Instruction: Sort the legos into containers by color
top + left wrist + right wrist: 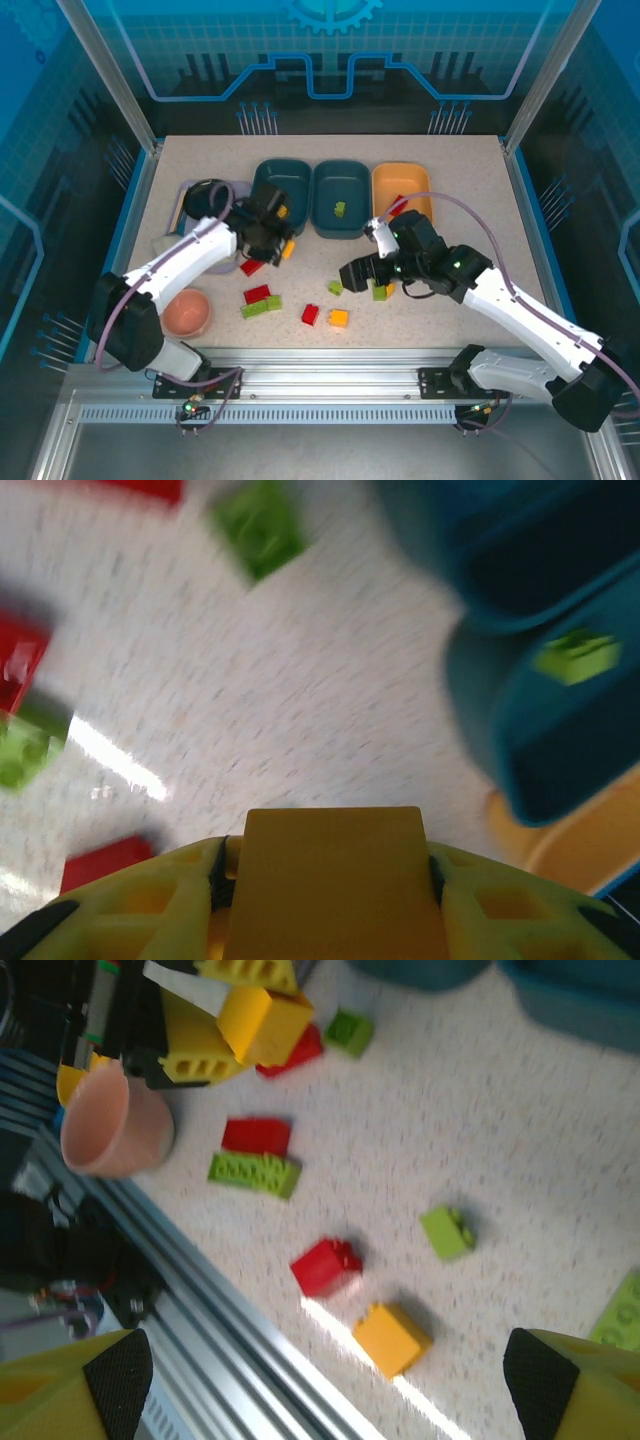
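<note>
Legos [310, 314], studded red, green and orange plastic blocks, lie loose mid-counter [210, 160] toward 6 o'clock. One yellow brick [335, 880] is clamped in the left tool [272, 240]. The right tool [330, 1380] gapes apart. At 12 o'clock sit two teal trays [340, 166] and one orange tray [402, 170], all smooth and rounded.

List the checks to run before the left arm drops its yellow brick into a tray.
1. Grip: left gripper shut on yellow brick: ok.
2. Other hand: right gripper open, empty: ok.
3. Green bin: middle teal tray holds a green brick: ok.
4. Red bin: orange tray holds a red brick: ok.
5. Target: left teal tray contents: cannot tell, left gripper covers part.
6. Clearance: grippers apart: ok.
</note>
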